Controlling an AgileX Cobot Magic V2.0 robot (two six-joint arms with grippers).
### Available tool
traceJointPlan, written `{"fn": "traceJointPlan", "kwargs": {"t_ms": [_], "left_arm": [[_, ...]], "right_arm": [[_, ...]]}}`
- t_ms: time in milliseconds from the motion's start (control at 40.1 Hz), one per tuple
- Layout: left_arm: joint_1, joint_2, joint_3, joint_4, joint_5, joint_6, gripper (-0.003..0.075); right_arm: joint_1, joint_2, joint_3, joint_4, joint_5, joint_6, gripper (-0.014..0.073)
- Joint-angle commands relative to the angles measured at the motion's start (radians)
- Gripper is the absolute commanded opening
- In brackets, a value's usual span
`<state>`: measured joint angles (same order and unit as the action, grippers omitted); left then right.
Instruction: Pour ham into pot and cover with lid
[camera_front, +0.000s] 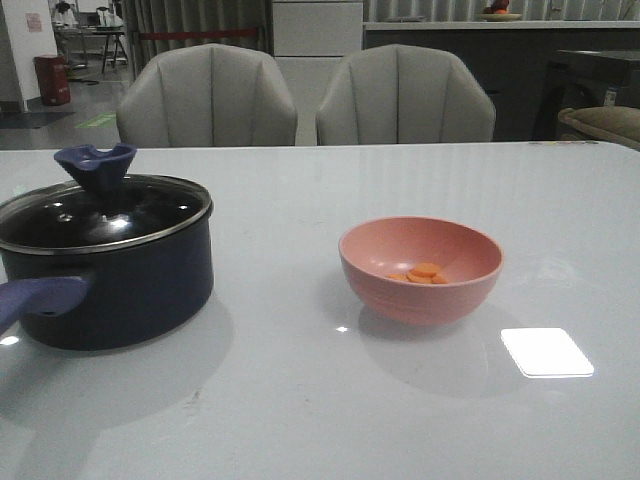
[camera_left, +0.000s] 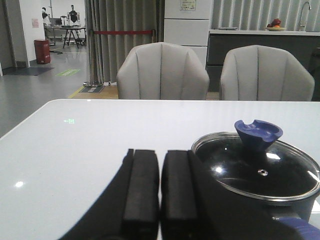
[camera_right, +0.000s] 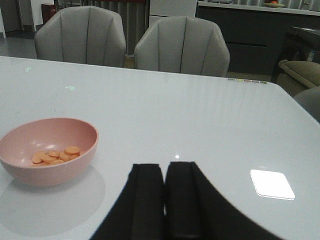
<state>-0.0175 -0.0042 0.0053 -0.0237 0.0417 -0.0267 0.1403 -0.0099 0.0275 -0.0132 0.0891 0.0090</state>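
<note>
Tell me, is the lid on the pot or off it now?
On. The glass lid sits flat on the pot, its metal rim meeting the pot's edge all around, knob up.

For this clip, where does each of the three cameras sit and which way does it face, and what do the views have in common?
Front view: looks forward over the table at the pot with its lid on, and the pink bowl holding ham; no part of the robot shows.
Left wrist view: low over the table, facing the chairs; the part-open left gripper shows beside the pot.
Right wrist view: likewise low, part-open right gripper showing, bowl and ham to one side.
Shared: front and left wrist both show pot and lid; front and right wrist, bowl and ham.
</note>
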Motion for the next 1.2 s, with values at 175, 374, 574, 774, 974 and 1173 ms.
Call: {"fn": "traceJointPlan", "kwargs": {"t_ms": [175,374,574,774,974,1173], "left_arm": [[-0.007,-0.019,0.020,-0.007,-0.079,-0.009,0.0121],[-0.007,-0.019,0.020,-0.007,-0.079,-0.009,0.0120],[-0.007,-0.019,0.020,-0.007,-0.080,-0.009,0.0120],[-0.007,-0.019,0.020,-0.007,-0.083,-0.009,0.0121],[-0.007,-0.019,0.020,-0.007,-0.119,-0.009,0.0121],[-0.007,-0.019,0.003,-0.017,-0.284,-0.009,0.0121]], "right_arm": [[-0.005,-0.019,-0.006,-0.010,-0.089,-0.003,0.0150],[-0.005,-0.019,-0.006,-0.010,-0.089,-0.003,0.0150],[-0.005,-0.019,-0.006,-0.010,-0.089,-0.003,0.0150],[-0.005,-0.019,-0.006,-0.010,-0.089,-0.003,0.0150],[-0.005,-0.019,-0.006,-0.010,-0.089,-0.003,0.0150],[-0.005,-0.019,-0.006,-0.010,-0.089,-0.003,0.0150]]}}
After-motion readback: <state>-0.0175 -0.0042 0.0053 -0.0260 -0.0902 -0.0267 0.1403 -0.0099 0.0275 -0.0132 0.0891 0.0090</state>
